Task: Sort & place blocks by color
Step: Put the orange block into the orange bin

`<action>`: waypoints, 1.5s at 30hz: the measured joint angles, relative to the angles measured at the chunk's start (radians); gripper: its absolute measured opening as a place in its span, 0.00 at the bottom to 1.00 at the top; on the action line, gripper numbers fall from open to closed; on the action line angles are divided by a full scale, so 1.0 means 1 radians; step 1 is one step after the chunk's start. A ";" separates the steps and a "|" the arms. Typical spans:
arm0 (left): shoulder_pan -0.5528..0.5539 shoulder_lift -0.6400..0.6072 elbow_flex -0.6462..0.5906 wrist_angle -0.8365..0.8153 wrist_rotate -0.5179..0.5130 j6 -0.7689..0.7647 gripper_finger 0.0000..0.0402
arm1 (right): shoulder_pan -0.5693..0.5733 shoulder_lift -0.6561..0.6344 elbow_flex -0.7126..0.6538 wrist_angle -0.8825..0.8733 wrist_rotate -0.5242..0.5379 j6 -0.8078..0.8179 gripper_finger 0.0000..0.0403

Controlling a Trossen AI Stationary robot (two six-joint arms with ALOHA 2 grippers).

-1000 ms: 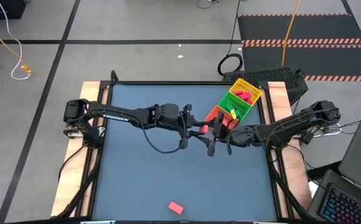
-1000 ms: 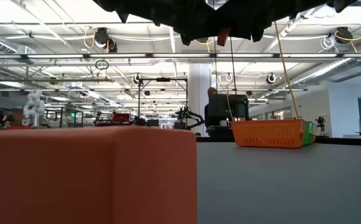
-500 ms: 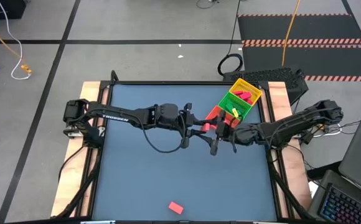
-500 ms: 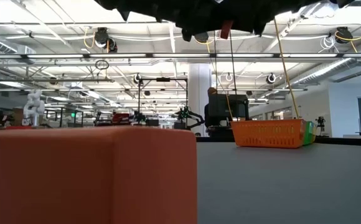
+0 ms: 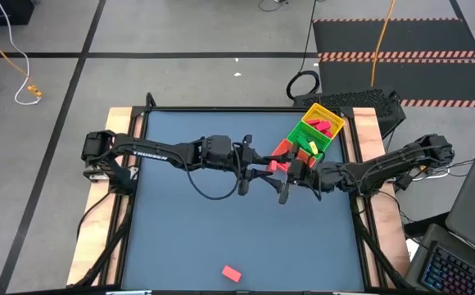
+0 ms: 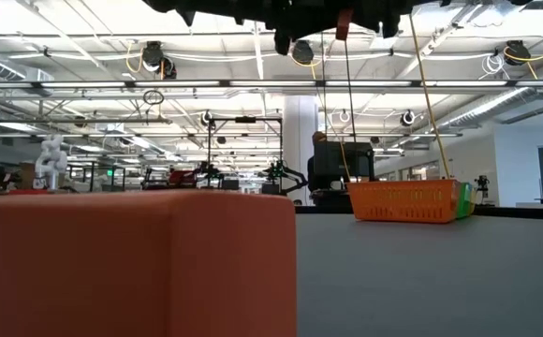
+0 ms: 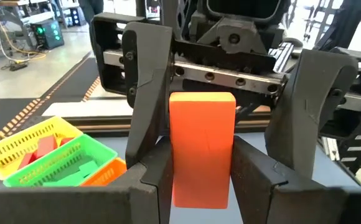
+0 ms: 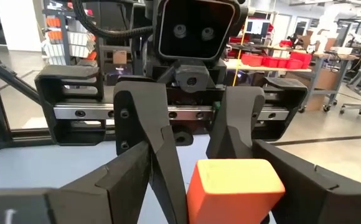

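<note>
A red block (image 5: 276, 166) hangs in the air over the table's middle, between my two grippers. My left gripper (image 5: 262, 168) reaches in from the table's left and is shut on it. My right gripper (image 5: 293, 174) faces it from the right. Its fingers (image 7: 146, 81) stand open on either side of the block's far end, apart from it. A second red block (image 5: 231, 273) lies flat near the table's front edge and fills the foreground of the low view (image 6: 131, 262). My left gripper pinches the red block's two long sides (image 7: 175, 165) between its two fingers, at the end nearer my left arm. The fingers come nearly level from the table's left and lie along the block. The block sticks out forward past them, clear of the table.
A three-compartment tray (image 5: 307, 135) stands aslant at the back right, just behind my right gripper. Red blocks (image 5: 326, 125) lie in its yellow section and a pale piece (image 5: 307, 147) in its green one. The table's left and near parts hold only the one block.
Both grippers have risen a little, as the low view shows, and the red block has gone up with my left gripper. My right gripper has stayed over about the same place on the table.
</note>
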 joint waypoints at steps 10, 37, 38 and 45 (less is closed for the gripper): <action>0.004 -0.004 -0.001 -0.008 0.001 0.002 0.30 | 0.021 -0.004 0.000 0.004 -0.016 -0.042 0.65; -0.012 -0.038 -0.004 -0.105 -0.025 0.077 0.30 | 0.032 -0.102 -0.154 0.174 -0.021 -0.065 0.65; -0.015 -0.038 -0.004 -0.101 -0.025 0.077 0.30 | 0.032 -0.109 -0.175 0.214 -0.020 -0.063 0.65; -0.022 -0.037 -0.004 -0.059 -0.025 0.065 0.30 | 0.024 -0.125 -0.289 0.424 -0.023 -0.052 0.65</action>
